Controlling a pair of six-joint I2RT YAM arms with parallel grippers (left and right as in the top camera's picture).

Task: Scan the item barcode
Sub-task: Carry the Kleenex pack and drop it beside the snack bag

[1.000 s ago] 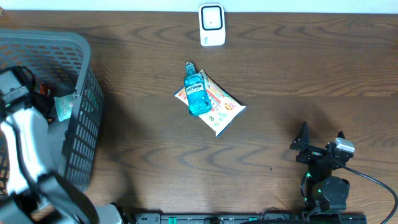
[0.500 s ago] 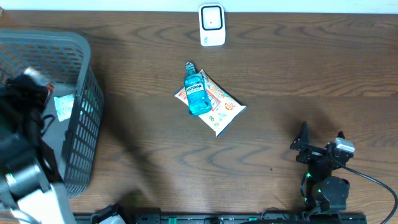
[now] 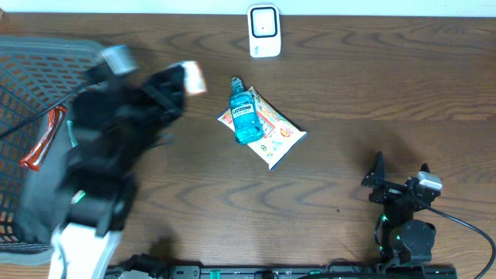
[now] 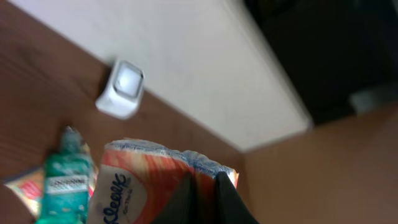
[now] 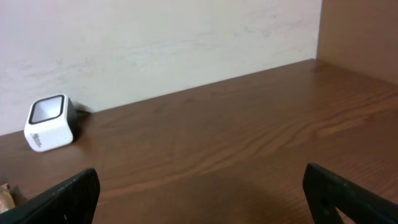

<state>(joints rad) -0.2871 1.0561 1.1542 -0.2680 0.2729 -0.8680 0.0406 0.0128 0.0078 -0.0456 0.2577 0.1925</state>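
Currently a soft, crinkle-edged orange-and-white Kleenex pack [image 4: 143, 180] is pinched by the left tool [image 4: 205, 196]; the right tool [image 5: 202, 190] is seen spread.

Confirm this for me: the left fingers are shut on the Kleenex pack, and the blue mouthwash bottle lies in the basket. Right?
Not quite. The mouthwash bottle is not in the basket; the overhead view shows it lying on a snack packet in the middle of the table. The rest holds: the left fingers are shut on the Kleenex pack.
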